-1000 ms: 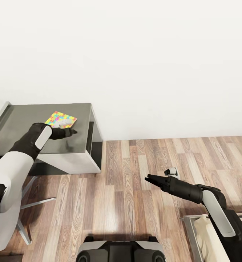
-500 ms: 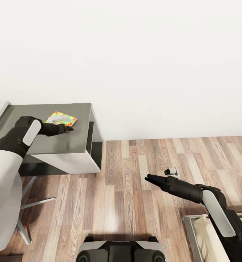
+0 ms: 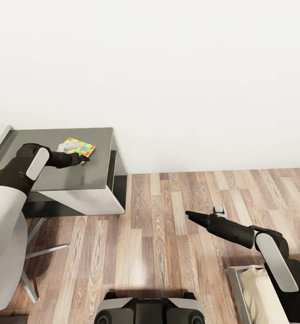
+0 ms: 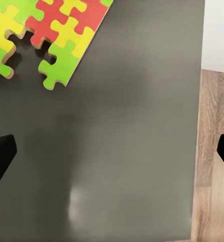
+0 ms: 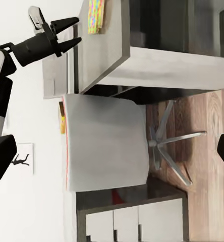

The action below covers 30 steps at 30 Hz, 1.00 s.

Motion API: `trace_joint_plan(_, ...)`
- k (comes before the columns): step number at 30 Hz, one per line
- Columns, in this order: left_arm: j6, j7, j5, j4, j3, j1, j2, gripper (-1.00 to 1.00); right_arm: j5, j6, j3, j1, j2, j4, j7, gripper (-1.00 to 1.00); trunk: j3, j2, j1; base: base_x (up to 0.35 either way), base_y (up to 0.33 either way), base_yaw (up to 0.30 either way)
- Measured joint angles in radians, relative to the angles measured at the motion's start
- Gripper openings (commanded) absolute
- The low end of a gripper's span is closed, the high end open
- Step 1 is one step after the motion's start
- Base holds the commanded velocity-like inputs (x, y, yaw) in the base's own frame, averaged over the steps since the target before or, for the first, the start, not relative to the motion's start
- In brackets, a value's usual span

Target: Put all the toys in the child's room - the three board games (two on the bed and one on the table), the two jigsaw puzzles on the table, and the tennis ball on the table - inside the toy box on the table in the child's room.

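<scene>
On the dark grey table (image 3: pixel 55 175), near its far right corner: I'm reaching for a jigsaw puzzle (image 3: pixel 80 146) with the left gripper (image 3: pixel 83 157).

The jigsaw puzzle lies flat on the table top, one green piece jutting from its near edge in the left wrist view (image 4: pixel 59 70). My left gripper hovers just at the puzzle's near edge, jaws spread wide and holding nothing; in the left wrist view its two fingertips (image 4: pixel 1 156) sit far apart, one over bare table and the other past the table's edge against the wood floor, so it isn't lined up on the sheet yet. I judge this the approach step of the pick. Next I need to push forward over the edge, drop low and pinch the thin sheet, which could easily slide. My right gripper (image 3: pixel 190 215) hangs over the wood floor (image 3: pixel 159 252), well apart from the table, released and empty.
</scene>
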State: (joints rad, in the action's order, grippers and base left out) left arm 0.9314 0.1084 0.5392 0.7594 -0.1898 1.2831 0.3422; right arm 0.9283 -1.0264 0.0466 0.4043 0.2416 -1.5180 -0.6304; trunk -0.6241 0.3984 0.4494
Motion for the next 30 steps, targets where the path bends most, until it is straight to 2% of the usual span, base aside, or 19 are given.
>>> trace_joint_plan(7, 0.0, 0.0, 0.0, 0.001, 0.0, 0.0, -0.002, 1.0, 0.003, -0.001, 0.002, 0.0, -0.009, 0.004, 0.036, 1.0, 0.0, 0.0, 0.0, 0.001, 0.0, 0.0)
trace_joint_plan(11, -0.001, 0.0, -0.001, 0.002, -0.002, 0.0, -0.002, 1.0, 0.001, -0.001, 0.005, 0.0, -0.031, 0.005, 0.039, 1.0, 0.0, 0.0, 0.0, 0.077, 0.074, 0.0)
trace_joint_plan(14, -0.002, 0.0, 0.0, 0.001, -0.003, 0.0, -0.001, 1.0, 0.001, -0.001, 0.006, 0.0, -0.038, 0.005, 0.04, 1.0, 0.0, 0.0, 0.0, 0.101, 0.103, 0.0)
trace_joint_plan(30, -0.003, 0.0, 0.0, 0.003, -0.006, 0.0, 0.0, 1.0, 0.0, 0.0, 0.005, 0.0, -0.043, 0.006, 0.04, 1.0, 0.0, 0.0, 0.0, 0.051, 0.06, 0.0)
